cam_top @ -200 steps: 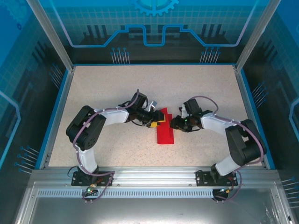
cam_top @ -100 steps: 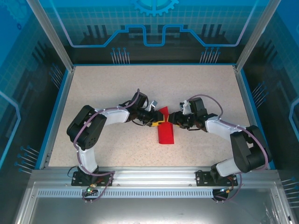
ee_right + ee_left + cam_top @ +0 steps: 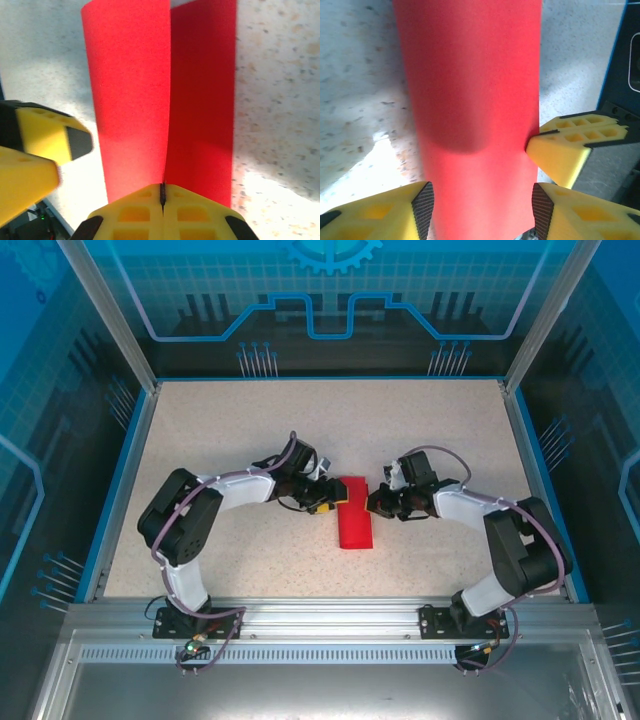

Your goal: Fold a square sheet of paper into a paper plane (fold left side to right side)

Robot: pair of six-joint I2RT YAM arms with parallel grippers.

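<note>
Speckled table (image 3: 200,440): right gripper (image 3: 162,192) pinches red paper (image 3: 132,90), left gripper (image 3: 482,205) straddles it, open.

Bright, even overhead light on the table (image 3: 230,430) — shadows short and soft. Wrist views blur up close; glare whitens patches of tabletop, and a dim shadow, perhaps the camera's own, crosses the red paper (image 3: 470,75).
</note>
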